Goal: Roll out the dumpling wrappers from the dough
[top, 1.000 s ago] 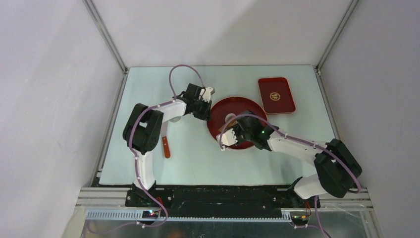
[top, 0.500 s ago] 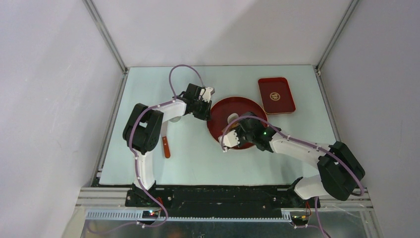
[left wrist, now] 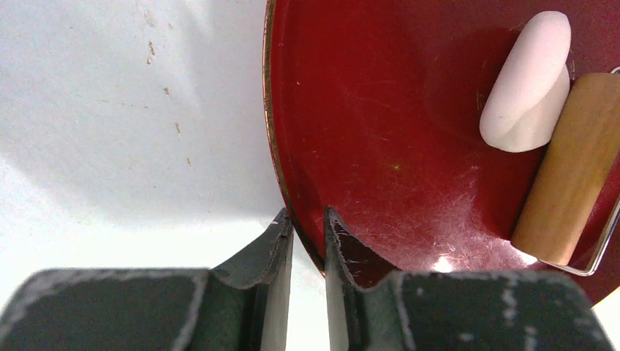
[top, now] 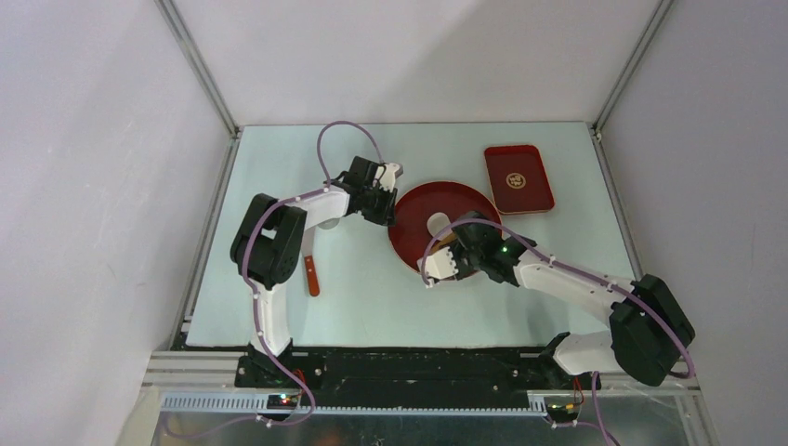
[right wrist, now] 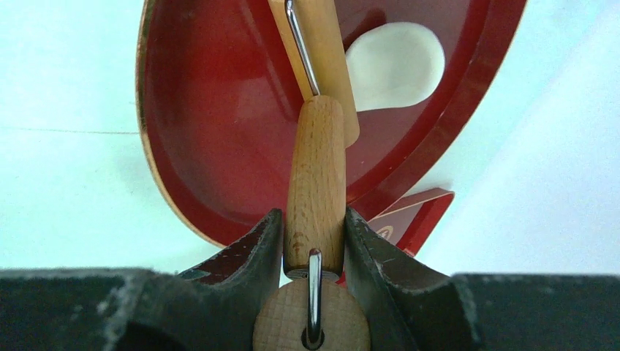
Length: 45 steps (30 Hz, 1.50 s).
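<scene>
Rolling was the step in hand, as I judged it. The right gripper [right wrist: 313,230] had its fingers closed snug on the wooden handle of the roller [right wrist: 316,175]. The roller's barrel lay on the red plate [right wrist: 212,139], just beside the dough [right wrist: 395,66] and seemingly touching it. The dough sat in the upper right of the right wrist view, a smooth, thick white oval, not yet rolled thin. At the bottom centre of the left wrist view, the left gripper [left wrist: 308,234] had its fingers drawn nearly together on the plate's rim, apparently to steady it. Next, I thought, the roller would need to ride up over the oval under even downward pressure, while the left arm kept the plate from sliding.
</scene>
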Each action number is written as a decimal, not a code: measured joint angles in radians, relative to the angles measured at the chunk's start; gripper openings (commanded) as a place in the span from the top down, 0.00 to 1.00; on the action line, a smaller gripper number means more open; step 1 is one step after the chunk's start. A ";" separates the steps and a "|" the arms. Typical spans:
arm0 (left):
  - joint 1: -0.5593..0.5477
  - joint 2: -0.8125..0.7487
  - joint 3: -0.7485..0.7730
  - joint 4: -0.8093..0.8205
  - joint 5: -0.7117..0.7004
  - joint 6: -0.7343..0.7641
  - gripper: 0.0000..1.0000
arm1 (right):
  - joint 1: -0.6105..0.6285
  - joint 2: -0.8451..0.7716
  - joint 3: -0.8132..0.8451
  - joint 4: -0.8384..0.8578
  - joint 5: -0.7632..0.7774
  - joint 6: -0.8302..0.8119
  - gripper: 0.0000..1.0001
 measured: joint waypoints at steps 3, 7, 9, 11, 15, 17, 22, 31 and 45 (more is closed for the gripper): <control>0.000 0.000 0.000 0.000 0.000 0.000 0.76 | -0.004 -0.006 0.015 -0.043 -0.001 0.013 1.00; 0.000 0.000 0.000 0.000 0.000 0.000 0.76 | -0.017 -0.019 0.055 -0.129 -0.016 0.039 1.00; 0.000 0.000 0.000 0.000 0.000 0.000 0.76 | -0.031 -0.029 0.076 -0.180 -0.028 0.061 1.00; 0.000 0.000 0.000 0.000 0.000 0.000 0.76 | -0.040 -0.040 0.101 -0.216 -0.038 0.081 1.00; 0.000 0.000 0.000 0.000 0.000 0.000 0.76 | -0.051 -0.065 0.158 -0.203 -0.042 0.149 1.00; 0.000 0.000 0.000 0.000 0.000 0.000 0.76 | -0.052 -0.069 0.179 -0.169 -0.041 0.189 1.00; 0.000 0.000 0.000 0.000 0.000 0.000 0.76 | -0.053 -0.049 0.194 -0.053 -0.010 0.285 1.00; 0.000 0.000 0.000 0.000 0.000 0.000 0.76 | -0.039 0.186 0.175 0.131 0.109 0.337 1.00; 0.000 0.000 0.000 0.000 0.000 0.000 0.76 | 0.031 0.146 0.062 0.154 0.177 0.288 1.00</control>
